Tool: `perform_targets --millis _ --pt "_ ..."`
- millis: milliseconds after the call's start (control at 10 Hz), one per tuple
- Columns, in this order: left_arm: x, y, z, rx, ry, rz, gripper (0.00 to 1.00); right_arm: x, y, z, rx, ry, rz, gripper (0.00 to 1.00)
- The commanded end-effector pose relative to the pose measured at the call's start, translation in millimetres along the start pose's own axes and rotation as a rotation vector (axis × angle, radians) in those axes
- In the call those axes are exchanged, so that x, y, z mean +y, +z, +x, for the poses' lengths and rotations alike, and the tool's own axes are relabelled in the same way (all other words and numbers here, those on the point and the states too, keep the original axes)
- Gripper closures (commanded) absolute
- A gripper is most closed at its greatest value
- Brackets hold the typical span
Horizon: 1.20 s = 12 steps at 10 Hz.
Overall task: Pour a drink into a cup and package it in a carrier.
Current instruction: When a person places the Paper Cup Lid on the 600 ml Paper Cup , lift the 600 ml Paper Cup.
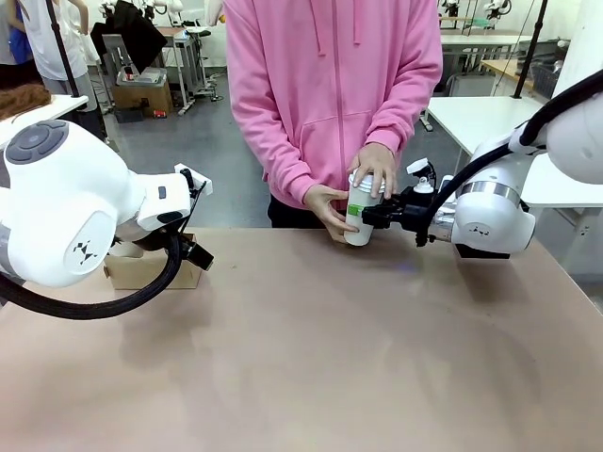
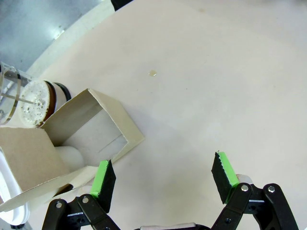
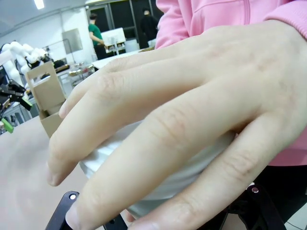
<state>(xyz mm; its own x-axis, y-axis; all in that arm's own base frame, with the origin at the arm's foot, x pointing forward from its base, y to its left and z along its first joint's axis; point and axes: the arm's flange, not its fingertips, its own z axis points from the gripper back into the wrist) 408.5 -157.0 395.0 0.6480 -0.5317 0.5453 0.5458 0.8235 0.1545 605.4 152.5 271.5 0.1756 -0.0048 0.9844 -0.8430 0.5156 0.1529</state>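
Your right gripper (image 1: 362,217) pinches white paper cup (image 1: 358,232), likely steadying it under person's hand (image 1: 374,169); left gripper (image 2: 163,173) spread by brown cardboard carrier (image 2: 33,158).

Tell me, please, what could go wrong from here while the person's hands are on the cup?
1. The right claw grips the cup while the person's hand covers its top. If the arm moved now, it might pinch fingers or tip the cup.
2. The open left claw hangs close to the carrier, with the glass jug right beside it. A small drift could knock the light cardboard or the jug.
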Motion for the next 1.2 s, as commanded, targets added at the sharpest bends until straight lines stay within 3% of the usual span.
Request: perform_targets --millis 0,1100 --pt "0.3 1.8 0.4 -0.004 0.0 0.0 0.0 1.3 -0.2 6.9 -0.008 0.007 -0.001 0.2" --pt "0.3 1.8 0.4 -0.004 0.0 0.0 0.0 1.3 -0.2 6.9 -0.008 0.007 -0.001 0.2"
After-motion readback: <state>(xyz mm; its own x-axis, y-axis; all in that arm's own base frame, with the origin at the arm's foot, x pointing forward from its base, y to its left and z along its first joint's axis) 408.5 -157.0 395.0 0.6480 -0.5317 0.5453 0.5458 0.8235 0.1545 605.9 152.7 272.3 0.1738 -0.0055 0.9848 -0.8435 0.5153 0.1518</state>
